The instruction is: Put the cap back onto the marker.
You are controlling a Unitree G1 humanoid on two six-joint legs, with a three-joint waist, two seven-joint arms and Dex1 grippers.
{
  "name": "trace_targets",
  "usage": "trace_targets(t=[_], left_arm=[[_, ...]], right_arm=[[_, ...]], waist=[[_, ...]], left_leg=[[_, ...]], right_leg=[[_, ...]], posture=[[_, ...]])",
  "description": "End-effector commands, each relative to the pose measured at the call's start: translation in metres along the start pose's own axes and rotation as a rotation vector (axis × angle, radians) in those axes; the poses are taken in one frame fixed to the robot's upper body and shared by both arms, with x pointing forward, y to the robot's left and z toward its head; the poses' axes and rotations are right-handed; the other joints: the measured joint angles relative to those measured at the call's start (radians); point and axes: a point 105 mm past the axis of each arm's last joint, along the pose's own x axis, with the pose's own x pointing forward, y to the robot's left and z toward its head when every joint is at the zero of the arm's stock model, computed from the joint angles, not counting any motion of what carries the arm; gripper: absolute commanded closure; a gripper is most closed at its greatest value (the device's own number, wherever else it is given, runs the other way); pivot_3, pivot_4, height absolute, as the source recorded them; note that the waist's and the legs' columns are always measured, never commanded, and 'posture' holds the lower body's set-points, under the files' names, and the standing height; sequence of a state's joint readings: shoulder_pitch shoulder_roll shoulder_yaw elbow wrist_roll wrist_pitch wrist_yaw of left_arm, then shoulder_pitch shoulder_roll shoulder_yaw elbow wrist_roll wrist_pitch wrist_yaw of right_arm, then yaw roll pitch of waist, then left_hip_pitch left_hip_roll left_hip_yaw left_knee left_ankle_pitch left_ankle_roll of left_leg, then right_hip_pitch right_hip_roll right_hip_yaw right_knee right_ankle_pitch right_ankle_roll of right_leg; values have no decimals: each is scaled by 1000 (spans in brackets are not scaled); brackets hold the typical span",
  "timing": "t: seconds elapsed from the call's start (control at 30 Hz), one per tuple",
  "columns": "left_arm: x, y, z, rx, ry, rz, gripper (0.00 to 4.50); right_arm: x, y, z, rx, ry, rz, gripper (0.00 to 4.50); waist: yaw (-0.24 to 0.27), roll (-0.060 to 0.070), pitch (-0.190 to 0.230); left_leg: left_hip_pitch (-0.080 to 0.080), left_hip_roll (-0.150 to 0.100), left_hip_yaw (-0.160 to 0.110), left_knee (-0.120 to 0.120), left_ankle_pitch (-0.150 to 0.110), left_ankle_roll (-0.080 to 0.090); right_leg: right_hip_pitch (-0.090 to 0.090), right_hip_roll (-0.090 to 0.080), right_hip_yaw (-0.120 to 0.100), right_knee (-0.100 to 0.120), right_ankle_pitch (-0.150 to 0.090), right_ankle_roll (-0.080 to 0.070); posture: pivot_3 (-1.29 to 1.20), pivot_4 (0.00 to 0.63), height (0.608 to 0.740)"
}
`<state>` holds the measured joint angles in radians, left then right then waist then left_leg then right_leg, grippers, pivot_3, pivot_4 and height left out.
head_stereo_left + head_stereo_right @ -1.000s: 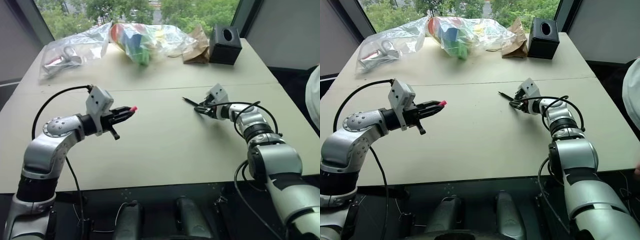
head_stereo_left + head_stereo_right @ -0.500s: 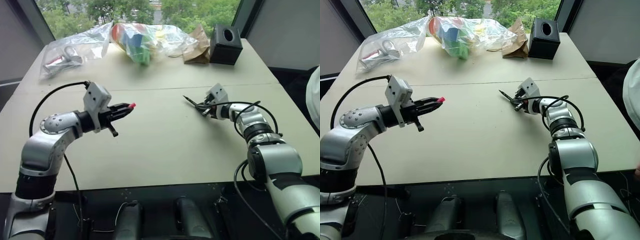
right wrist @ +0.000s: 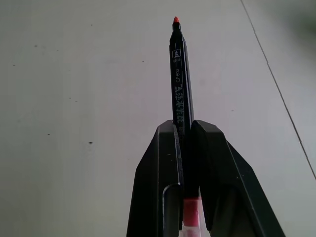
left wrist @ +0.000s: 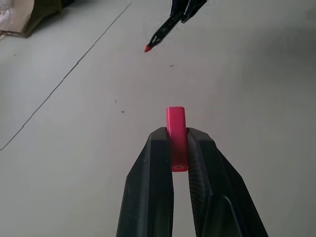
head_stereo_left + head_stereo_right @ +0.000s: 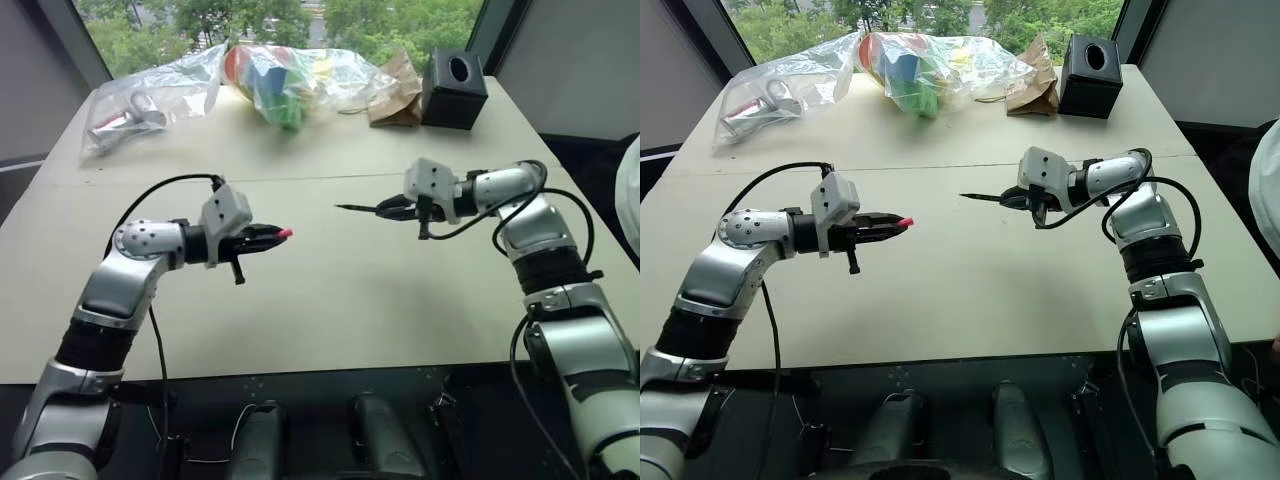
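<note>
Two hands, both loaded and held up over the tabletop [image 5: 330, 300]. Left hand [image 5: 272, 235] is clamped on the red cap [image 4: 176, 136], pointing across toward the middle. Right hand [image 5: 388, 208] is pinching the marker [image 3: 180, 84] by its barrel, red tip aimed back at the cap with a gap between them. Risk imo: that cap is tiny, so any misalignment could make the tip hit the rim, or push the cap out of the grip.
</note>
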<state>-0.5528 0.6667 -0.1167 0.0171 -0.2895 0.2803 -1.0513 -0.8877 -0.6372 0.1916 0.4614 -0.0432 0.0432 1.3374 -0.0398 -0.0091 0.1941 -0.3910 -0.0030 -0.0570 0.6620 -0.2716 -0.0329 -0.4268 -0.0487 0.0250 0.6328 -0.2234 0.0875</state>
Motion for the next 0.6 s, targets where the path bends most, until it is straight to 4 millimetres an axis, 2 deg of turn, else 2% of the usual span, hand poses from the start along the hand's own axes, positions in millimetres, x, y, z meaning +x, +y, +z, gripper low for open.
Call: trace_targets(t=[0.03, 0.37, 0.6], left_arm=[[4, 4, 15, 88, -44, -21, 4500], [9, 2, 22, 140, -71, -46, 4500], [10, 0, 24, 147, -78, -48, 4500]], right_arm=[[-10, -3, 33, -77, -49, 4, 4464], [-7, 1, 57, -100, -108, 25, 4464], [-3, 4, 62, -115, -119, 39, 4464]], waist=[[0, 0, 0], [-1, 0, 0], [-1, 0, 0]], left_leg=[[0, 0, 0, 0, 0, 0], [0, 0, 0, 0, 0, 0], [0, 0, 0, 0, 0, 0]], right_leg=[[0, 0, 0, 0, 0, 0], [0, 0, 0, 0, 0, 0], [0, 0, 0, 0, 0, 0]], posture=[[0, 150, 740], [0, 150, 740], [0, 150, 740]])
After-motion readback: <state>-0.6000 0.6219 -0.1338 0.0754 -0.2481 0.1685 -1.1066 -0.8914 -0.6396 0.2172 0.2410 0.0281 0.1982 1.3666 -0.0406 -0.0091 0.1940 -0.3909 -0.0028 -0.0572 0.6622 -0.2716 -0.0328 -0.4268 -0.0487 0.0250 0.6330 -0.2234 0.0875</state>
